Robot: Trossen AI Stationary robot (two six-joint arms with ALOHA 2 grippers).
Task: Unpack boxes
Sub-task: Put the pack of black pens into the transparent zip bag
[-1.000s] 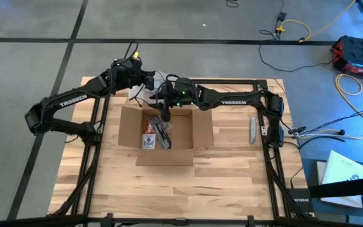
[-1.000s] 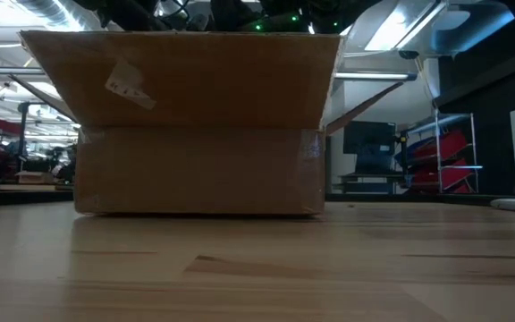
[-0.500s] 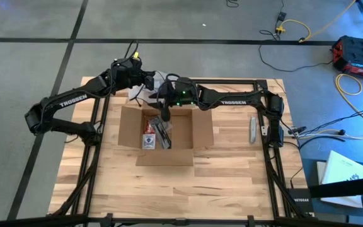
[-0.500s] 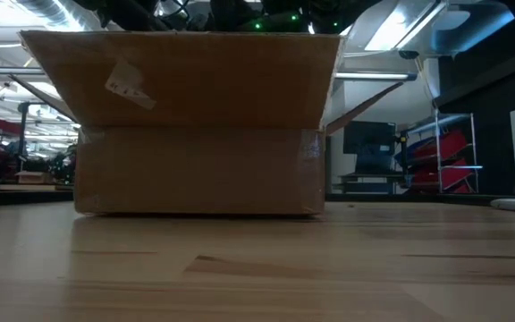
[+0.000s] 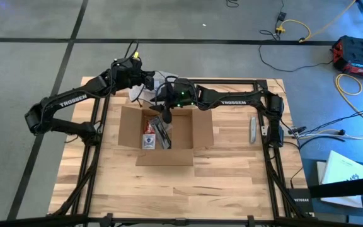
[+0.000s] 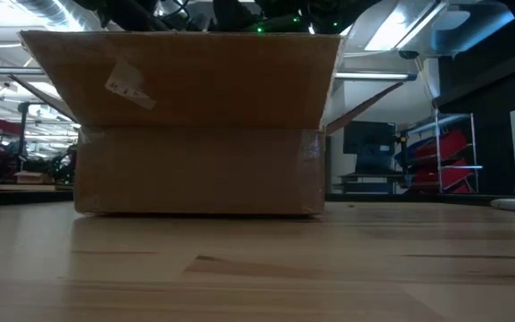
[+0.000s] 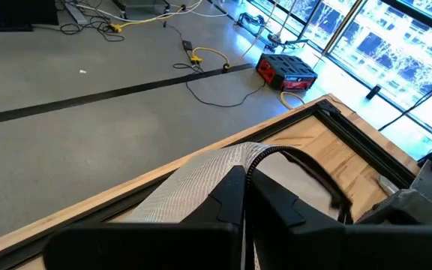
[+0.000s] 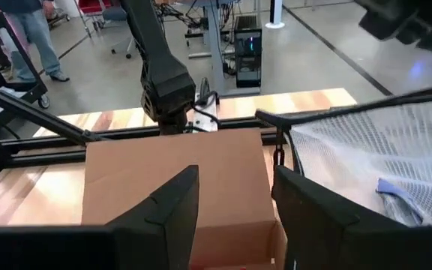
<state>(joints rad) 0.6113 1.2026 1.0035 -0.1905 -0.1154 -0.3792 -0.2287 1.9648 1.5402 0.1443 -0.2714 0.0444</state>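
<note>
The brown cardboard box (image 5: 166, 133) stands open on the table's middle, its flaps spread; it fills the low view (image 6: 199, 170). A red-and-blue object (image 5: 149, 139) and a dark item (image 5: 163, 133) lie inside it. My left gripper (image 5: 145, 87) is behind the box's far edge, shut on a white mesh-like bag (image 7: 201, 187). My right gripper (image 5: 164, 112) hovers open over the far part of the box's inside, with a flap (image 8: 175, 180) beyond its fingers. The bag also shows in the right wrist view (image 8: 381, 150), with a blue thing inside. My left gripper pinches the mesh bag's gathered upper part (image 7: 227, 169) between its two fingers, beside a black cord (image 7: 313, 169). The bag spreads out beyond the fingertips. I cannot tell whether its lower end touches the box or the table.
A grey utility knife (image 5: 253, 129) lies on the table at the right. The dark frame rails (image 5: 266, 94) run along the table's far and side edges. A person (image 8: 28, 37) stands in the room beyond the table.
My right gripper has drawn back a little toward the box's far wall. The box has stayed where it was.
</note>
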